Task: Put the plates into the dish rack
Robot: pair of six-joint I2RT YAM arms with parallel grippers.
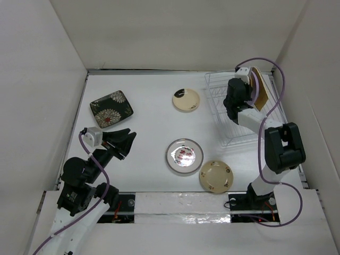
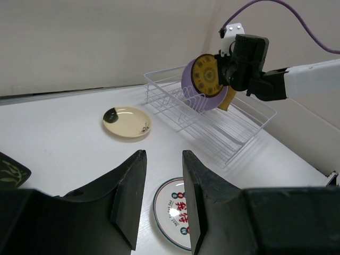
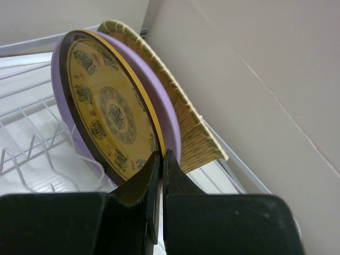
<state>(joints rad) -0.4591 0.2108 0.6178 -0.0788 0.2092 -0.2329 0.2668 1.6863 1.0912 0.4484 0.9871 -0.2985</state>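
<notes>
The white wire dish rack stands at the back right. A lilac plate and a yellow ribbed square plate stand upright in it. My right gripper is shut on the lower rim of a yellow patterned round plate, held on edge against the lilac one. On the table lie a black square floral plate, a cream plate with a dark mark, a white-rimmed red-patterned plate and a tan plate. My left gripper hovers open and empty left of the red-patterned plate.
White walls enclose the table on the left, back and right; the rack sits close to the right wall. The right arm's purple cable loops over the rack's right side.
</notes>
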